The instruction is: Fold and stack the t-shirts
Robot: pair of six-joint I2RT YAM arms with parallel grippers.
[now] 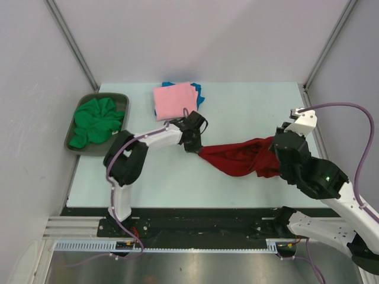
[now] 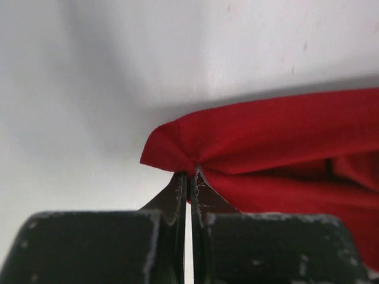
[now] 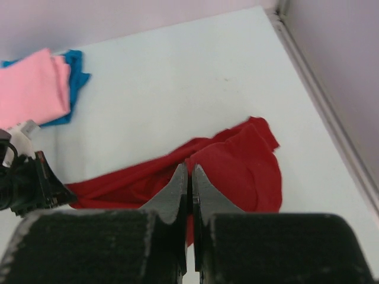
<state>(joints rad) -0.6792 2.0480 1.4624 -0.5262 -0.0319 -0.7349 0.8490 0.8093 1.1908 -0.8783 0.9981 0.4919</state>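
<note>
The dark red shirt [image 1: 243,158] hangs bunched above the tabletop [image 1: 249,112], in the middle toward the right, drawn out as a loose band between the 2 arms. The left claw [image 2: 189,173] is clenched on a pinched corner at the left end of the shirt, and its wrist view shows the cloth gathered right at the fingertips. The right claw [image 3: 189,168] is pressed closed at the right end with red cloth showing between its fingers, so I judge that it grips the shirt too.

At the far side, the pink shirt [image 1: 173,100] rests folded on the blue shirt [image 1: 198,90]. The green shirt [image 1: 95,121] sits crumpled in the grey tray [image 1: 121,97] at the left, not yet folded.

The step in hand seems to be spreading the red shirt flat before folding. The next move calls for pulling both ends apart evenly and laying the cloth down without wrinkles.
</note>
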